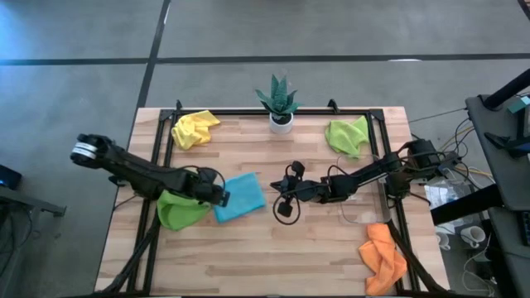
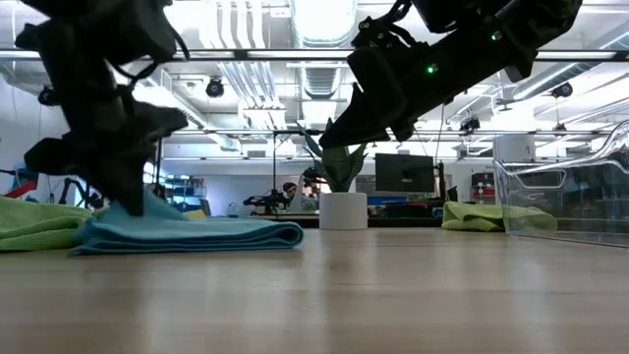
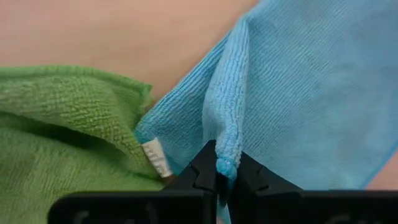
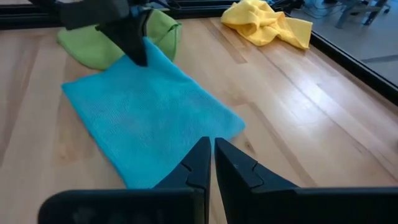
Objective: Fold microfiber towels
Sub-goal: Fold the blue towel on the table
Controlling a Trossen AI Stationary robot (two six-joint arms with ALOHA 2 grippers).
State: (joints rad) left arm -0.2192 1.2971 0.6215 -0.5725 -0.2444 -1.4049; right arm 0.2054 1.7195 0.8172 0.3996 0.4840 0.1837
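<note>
The light blue towel (image 1: pixel 242 197) lies flat on the table's middle left, and its left edge meets a lime green towel (image 1: pixel 180 209). My left gripper (image 1: pixel 222 197) stands over that left edge, shut on the blue towel (image 3: pixel 298 81). My right gripper (image 1: pixel 284 197) hangs shut just right of the blue towel (image 4: pixel 149 106), above the wood, with nothing in it. In the low view the blue towel (image 2: pixel 197 234) lies flat in layers, with a rounded fold at one end. My left gripper pinches a raised ridge of the blue towel's left edge (image 3: pixel 227 149) between its two fingers, close to the corner beside the green towel. The fingers come steeply from above. The ridge is drawn up into them; the rest of the towel lies on the table.
A yellow towel (image 1: pixel 195 128) lies far left and a second green towel (image 1: pixel 348 135) far right. An orange towel (image 1: pixel 385 257) sits at the near right corner. A potted plant (image 1: pixel 279 103) stands at the far edge, a clear tray (image 2: pixel 565 197) at the right.
</note>
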